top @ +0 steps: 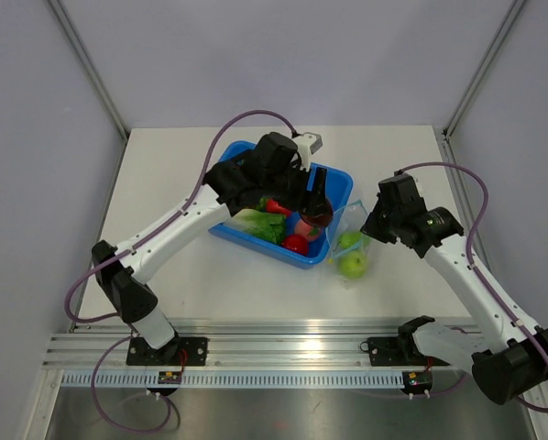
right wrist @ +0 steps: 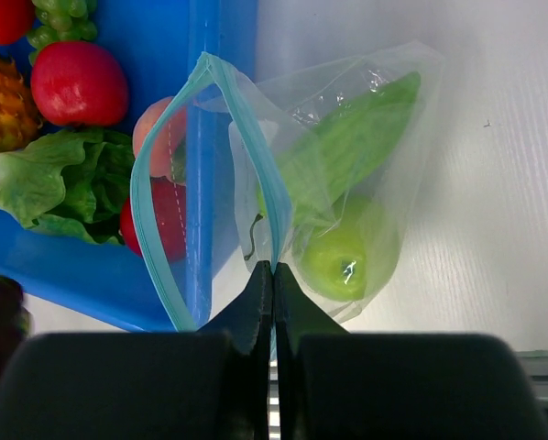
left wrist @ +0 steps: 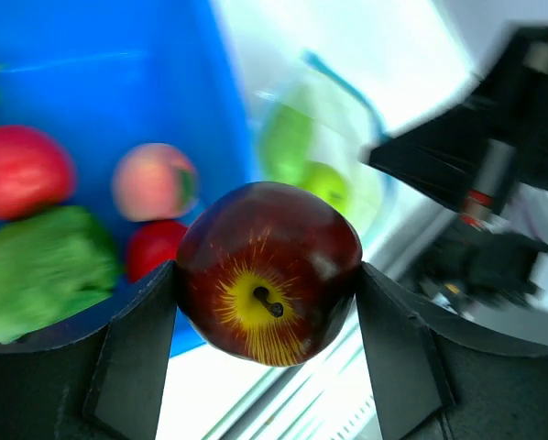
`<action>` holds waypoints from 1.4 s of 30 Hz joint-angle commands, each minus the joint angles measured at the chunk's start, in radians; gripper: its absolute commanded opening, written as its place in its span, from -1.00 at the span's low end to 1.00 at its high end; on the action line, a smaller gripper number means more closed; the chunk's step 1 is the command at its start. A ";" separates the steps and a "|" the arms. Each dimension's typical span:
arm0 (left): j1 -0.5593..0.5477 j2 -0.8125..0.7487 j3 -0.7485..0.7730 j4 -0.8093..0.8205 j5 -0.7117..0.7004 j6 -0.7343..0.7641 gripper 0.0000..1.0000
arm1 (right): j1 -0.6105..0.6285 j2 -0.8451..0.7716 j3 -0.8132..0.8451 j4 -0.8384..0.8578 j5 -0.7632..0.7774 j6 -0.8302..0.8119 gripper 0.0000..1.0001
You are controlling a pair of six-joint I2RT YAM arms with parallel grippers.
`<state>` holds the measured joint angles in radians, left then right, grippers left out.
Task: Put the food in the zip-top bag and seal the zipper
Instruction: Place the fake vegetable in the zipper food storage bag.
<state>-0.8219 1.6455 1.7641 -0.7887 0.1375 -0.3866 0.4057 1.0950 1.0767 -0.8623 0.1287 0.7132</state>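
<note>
White table [top: 210, 284] — crinkly clear bag [right wrist: 370, 96], glossy round dark fruit [left wrist: 269, 270] gripped.

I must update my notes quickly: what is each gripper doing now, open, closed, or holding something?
Left gripper: closed on the dark red apple.
Right gripper: shut, pinching the zip-top bag at its zipper.

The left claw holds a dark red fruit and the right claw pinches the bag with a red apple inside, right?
Nearly. The apple inside the bag is green, not red, as the right wrist view shows. The rest is right.
</note>
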 commanded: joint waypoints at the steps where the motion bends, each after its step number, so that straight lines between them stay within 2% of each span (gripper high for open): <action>1: -0.026 0.019 -0.014 0.106 0.154 -0.056 -0.27 | 0.002 -0.038 0.040 0.032 -0.012 0.014 -1.00; 7: -0.051 0.089 0.012 0.144 0.195 -0.092 -0.29 | 0.002 -0.075 0.028 0.023 -0.017 0.029 -1.00; 12: -0.062 0.216 0.067 0.135 0.226 -0.118 -0.30 | 0.004 -0.125 -0.010 0.042 -0.054 0.052 -1.00; 21: -0.097 0.287 0.107 0.166 0.198 -0.138 -0.30 | 0.002 -0.204 -0.063 0.057 -0.092 0.094 -1.00; 22: -0.103 0.298 0.109 0.166 0.200 -0.133 -0.25 | 0.004 -0.207 -0.067 0.060 -0.093 0.094 -1.00; 23: -0.106 0.303 0.113 0.163 0.209 -0.127 0.04 | 0.004 -0.213 -0.075 0.060 -0.092 0.100 -1.00; 26: -0.120 0.313 0.149 0.119 0.221 -0.092 0.63 | 0.002 -0.230 -0.089 0.054 -0.081 0.104 -1.00; 27: -0.123 0.312 0.165 0.085 0.221 -0.080 0.76 | 0.002 -0.233 -0.099 0.054 -0.077 0.104 -1.00; 29: -0.125 0.284 0.172 0.054 0.217 -0.038 0.89 | 0.002 -0.242 -0.112 0.051 -0.069 0.107 -1.00; 33: -0.125 0.243 0.175 0.006 0.211 0.029 0.96 | 0.002 -0.242 -0.123 0.054 -0.061 0.108 -1.00; 39: -0.125 0.228 0.244 -0.089 0.195 0.077 0.91 | 0.004 -0.233 -0.115 0.059 -0.058 0.098 -0.99; 42: -0.112 0.154 0.152 -0.061 0.133 0.078 0.45 | 0.004 -0.233 -0.104 0.043 -0.046 0.081 -1.00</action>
<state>-0.9417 1.9282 1.9446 -0.8501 0.3099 -0.3420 0.4057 0.8650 0.9527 -0.8421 0.0620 0.8074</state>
